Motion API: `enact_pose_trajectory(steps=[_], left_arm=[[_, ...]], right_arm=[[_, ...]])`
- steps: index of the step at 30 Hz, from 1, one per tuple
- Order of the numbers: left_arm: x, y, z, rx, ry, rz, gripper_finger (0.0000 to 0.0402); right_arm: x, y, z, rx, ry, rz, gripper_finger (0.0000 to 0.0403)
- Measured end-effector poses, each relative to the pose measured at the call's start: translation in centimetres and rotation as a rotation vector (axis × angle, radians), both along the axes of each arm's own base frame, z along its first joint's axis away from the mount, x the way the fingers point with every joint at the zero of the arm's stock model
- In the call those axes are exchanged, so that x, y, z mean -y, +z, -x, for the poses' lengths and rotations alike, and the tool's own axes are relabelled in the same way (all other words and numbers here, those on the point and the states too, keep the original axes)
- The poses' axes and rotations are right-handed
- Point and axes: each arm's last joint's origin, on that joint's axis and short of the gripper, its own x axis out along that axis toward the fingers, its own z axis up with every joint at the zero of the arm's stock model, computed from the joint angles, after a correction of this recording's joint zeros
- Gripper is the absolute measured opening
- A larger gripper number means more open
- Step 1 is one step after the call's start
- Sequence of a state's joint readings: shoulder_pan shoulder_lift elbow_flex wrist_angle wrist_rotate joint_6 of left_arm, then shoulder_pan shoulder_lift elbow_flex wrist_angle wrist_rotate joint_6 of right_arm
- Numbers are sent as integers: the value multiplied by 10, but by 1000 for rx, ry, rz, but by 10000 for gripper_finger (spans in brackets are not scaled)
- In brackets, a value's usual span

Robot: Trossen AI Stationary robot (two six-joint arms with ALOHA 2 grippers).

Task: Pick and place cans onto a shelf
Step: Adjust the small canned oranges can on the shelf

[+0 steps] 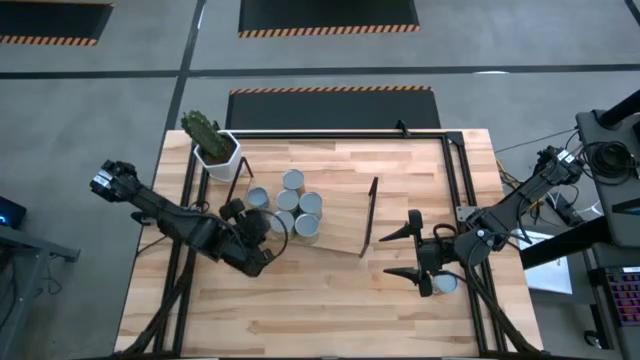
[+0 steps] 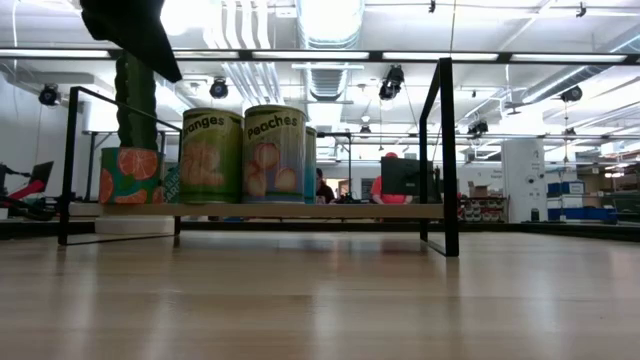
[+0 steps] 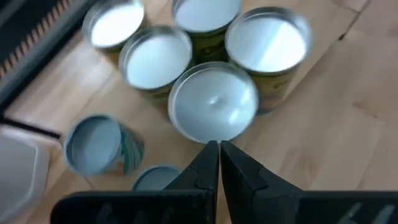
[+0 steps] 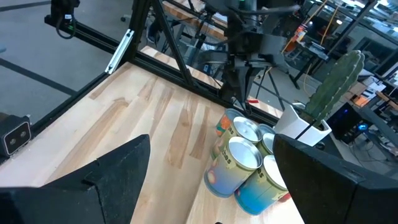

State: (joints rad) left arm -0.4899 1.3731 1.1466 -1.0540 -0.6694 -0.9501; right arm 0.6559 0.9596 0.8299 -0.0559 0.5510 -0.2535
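From above, the left gripper [image 1: 268,243] partly covers the cluster of cans [image 1: 296,205] on the shelf [image 1: 340,215], so an exact count there cannot be made; about five shiny tops show near the shelf's left end, packed close and touching; the left wrist view shows five tops [image 3: 214,99] grouped together and two more cans, one cut off by the gripper [image 3: 219,163], whose fingers are pressed together with nothing between them, just above the nearest can.

One more can [image 1: 444,284] lies partly hidden under the right gripper [image 1: 415,252], off the shelf near the table's right edge; that gripper's fingers [image 4: 112,171] are spread wide and empty.

In the low view the shelf board [image 2: 270,210] carries cans labelled Oranges [image 2: 211,155] and Peaches [image 2: 274,153], upright and side by side; further cans behind them are mostly hidden; a dark arm part is cut off at the upper left corner.

A white hexagonal pot [image 1: 219,155] holding a green cactus [image 1: 201,129] stands on the table [image 1: 300,310] at the shelf's far left; in the low view the pot is hard to make out behind the cans.

Figures in the room beyond are too small to describe.
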Motion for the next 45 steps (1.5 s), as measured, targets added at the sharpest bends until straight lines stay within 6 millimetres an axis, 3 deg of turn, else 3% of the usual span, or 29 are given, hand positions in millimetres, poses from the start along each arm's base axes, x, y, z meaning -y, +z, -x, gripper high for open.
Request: enact_pose_trajectory(steps=[11, 19, 34, 45], left_arm=[[-22, 7, 0, -78, 108, 31, 0], [-19, -11, 8, -240, 68, 182, 0], [-17, -14, 8, -226, 72, 189, 0], [-9, -32, 16, -255, 89, 220, 0]], right_arm=[[0, 0, 0, 2, 4, 19, 327], [0, -2, 1, -21, 2, 25, 327], [1, -2, 0, -19, 0, 23, 327], [1, -3, 1, -28, 0, 30, 327]])
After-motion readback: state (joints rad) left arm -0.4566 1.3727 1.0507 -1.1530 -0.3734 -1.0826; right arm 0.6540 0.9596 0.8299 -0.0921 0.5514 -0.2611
